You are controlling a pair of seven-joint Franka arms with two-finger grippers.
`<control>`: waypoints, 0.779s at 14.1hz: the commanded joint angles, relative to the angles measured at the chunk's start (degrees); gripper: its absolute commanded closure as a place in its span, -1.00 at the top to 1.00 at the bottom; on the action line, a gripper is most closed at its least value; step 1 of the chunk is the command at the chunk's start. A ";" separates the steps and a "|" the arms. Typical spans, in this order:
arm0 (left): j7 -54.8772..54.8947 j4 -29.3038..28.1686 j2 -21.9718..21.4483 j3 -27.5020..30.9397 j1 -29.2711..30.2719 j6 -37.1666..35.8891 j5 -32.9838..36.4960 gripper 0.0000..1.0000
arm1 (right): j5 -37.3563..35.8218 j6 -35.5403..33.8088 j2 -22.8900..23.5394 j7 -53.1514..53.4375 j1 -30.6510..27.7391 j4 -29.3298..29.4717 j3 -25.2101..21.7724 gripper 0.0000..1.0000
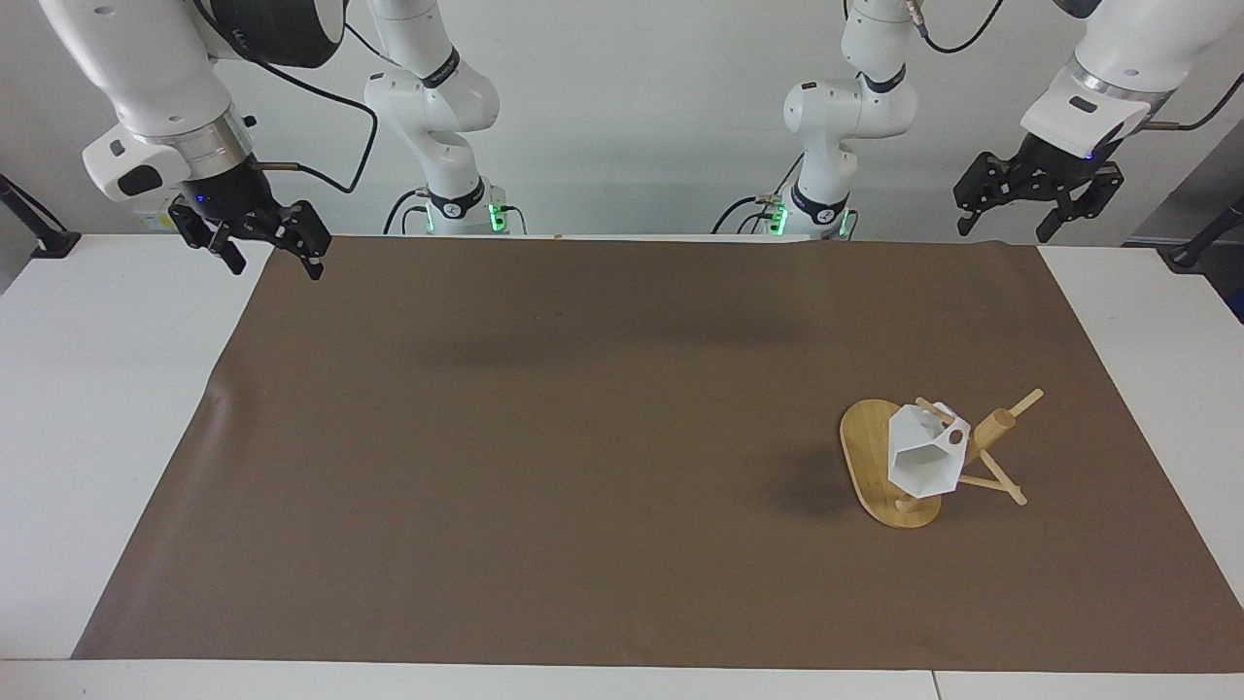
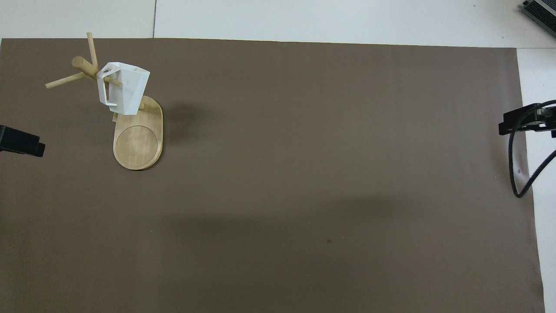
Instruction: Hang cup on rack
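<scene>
The white faceted cup (image 1: 918, 457) (image 2: 124, 89) hangs by its handle on a thin peg of the bamboo rack (image 1: 865, 457) (image 2: 138, 141), mouth tilted away from the robots. The rack stands on its oval base toward the left arm's end of the table. Neither gripper touches it. My left gripper (image 1: 1003, 231) (image 2: 21, 143) hovers open and empty near the middle of the mat's side edge at the left arm's end, well away from the rack. Near the middle of the mat's opposite side edge, my right gripper (image 1: 276, 267) (image 2: 517, 122) is also open and empty.
A brown mat (image 1: 583, 437) covers most of the white table (image 1: 97, 437). A black cable (image 2: 519, 174) loops down from the right arm near the mat's edge. A grey device (image 2: 541, 11) sits at the table's corner farthest from the robots, at the right arm's end.
</scene>
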 commanded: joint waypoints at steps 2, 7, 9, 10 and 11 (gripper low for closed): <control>0.35 -1.54 -1.18 1.09 -0.43 -0.53 0.58 1.00 | -1.15 1.19 -0.74 -1.58 -0.42 -1.31 0.26 1.00; 0.09 -1.54 -1.17 1.00 -0.69 -0.53 0.67 1.00 | -0.36 1.19 -0.74 -1.93 -0.86 -1.31 0.17 1.00; 0.09 -1.54 -1.18 1.00 -0.69 -0.53 0.67 1.00 | -0.36 1.54 -0.74 -4.55 -0.94 -1.31 0.17 1.00; 0.26 -1.63 -1.18 1.00 -0.43 -0.53 0.67 1.00 | -0.36 1.72 -0.74 -5.96 -0.94 -1.31 0.08 1.00; 0.26 -1.63 -1.18 1.00 -0.42 -0.44 0.67 1.00 | -0.36 1.72 -0.74 -6.15 -0.94 -1.31 0.08 1.00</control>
